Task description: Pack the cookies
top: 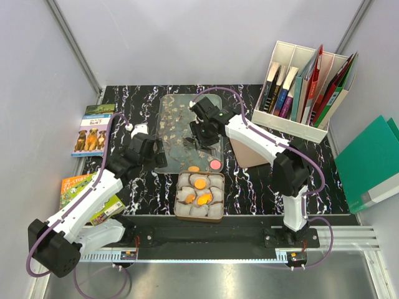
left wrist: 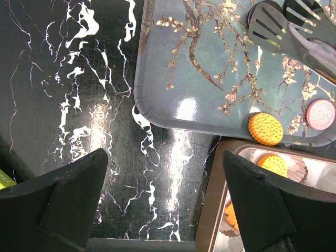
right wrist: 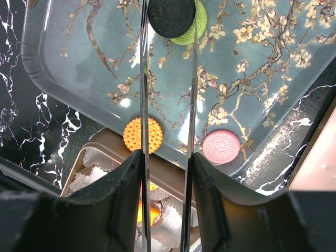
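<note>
A blossom-patterned tray (top: 174, 112) lies on the black marble table, and a brown tin (top: 199, 196) lined with white paper cups stands at its near edge. Three orange cookies (top: 201, 184) rest in cups. On the tray lie an orange cookie (right wrist: 143, 135) and a pink one (right wrist: 221, 146). My right gripper (right wrist: 167, 163) is shut on metal tongs (right wrist: 144, 79). Between the tongs' tips is a black cookie (right wrist: 171, 16), which overlaps a green cookie (right wrist: 197, 29); I cannot tell whether it is lifted. My left gripper (left wrist: 165, 194) hangs open and empty over bare table, left of the tin.
A white file holder with books (top: 305, 87) stands at the back right, and a green binder (top: 371, 165) lies at the right edge. Picture books (top: 92, 131) lie along the left side. A brown panel (top: 249, 152) sits right of the tray. Grey walls enclose the table.
</note>
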Tool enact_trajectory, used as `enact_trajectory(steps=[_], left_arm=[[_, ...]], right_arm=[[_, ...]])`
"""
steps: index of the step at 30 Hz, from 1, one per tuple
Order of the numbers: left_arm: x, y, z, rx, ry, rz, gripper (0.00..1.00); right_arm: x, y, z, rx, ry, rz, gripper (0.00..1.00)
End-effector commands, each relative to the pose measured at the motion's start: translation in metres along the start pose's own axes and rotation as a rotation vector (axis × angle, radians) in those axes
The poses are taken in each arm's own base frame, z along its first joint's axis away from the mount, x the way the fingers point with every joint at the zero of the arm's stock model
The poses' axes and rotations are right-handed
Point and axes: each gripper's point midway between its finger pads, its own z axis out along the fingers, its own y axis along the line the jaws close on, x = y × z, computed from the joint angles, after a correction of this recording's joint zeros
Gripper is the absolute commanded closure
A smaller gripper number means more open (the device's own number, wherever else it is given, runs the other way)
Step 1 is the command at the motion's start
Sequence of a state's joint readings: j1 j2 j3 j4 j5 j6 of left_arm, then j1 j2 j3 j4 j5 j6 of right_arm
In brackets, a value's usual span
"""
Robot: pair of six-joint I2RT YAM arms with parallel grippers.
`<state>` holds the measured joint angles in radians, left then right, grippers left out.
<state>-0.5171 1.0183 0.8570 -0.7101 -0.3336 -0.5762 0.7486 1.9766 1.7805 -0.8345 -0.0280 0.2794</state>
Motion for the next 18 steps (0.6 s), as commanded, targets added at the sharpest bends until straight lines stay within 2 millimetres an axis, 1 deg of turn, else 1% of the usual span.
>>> enact_trajectory(steps=[1,5,8,11,12,14,15,17,18], left_arm=[[-0.003,-0.001,0.001,0.001,-0.016,0.005,0.06],[-0.004,-0.002,0.001,0.002,-0.019,0.004,0.06],[-0.004,-0.002,0.001,0.001,-0.019,0.000,0.06],[-0.004,-0.002,0.001,0.000,-0.019,0.002,0.06],[-0.004,-0.002,0.001,-0.001,-0.018,0.003,0.06],[-0.005,-0.002,0.002,-0.001,-0.018,0.004,0.06],[-0.005,-0.002,0.002,-0.002,-0.018,0.002,0.06],[-0.005,-0.002,0.002,-0.002,-0.016,0.003,0.06],[-0.005,-0.003,0.001,0.000,-0.019,0.001,0.06]], right_arm=[[-0.027,0.008,-0.019,-0.040,-0.093,-0.009,0.57],[-0.029,0.009,-0.025,-0.046,-0.104,-0.007,0.59],[-0.033,0.011,-0.037,-0.053,-0.126,-0.005,0.60],[-0.037,0.013,-0.053,-0.060,-0.156,0.005,0.61],[-0.039,0.015,-0.064,-0.070,-0.175,0.006,0.61],[-0.037,0.015,-0.073,-0.076,-0.184,0.019,0.62],[-0.038,0.016,-0.084,-0.083,-0.204,0.022,0.62],[-0.032,0.011,-0.090,-0.071,-0.206,0.030,0.64],[-0.031,0.011,-0.100,-0.076,-0.223,0.032,0.64]])
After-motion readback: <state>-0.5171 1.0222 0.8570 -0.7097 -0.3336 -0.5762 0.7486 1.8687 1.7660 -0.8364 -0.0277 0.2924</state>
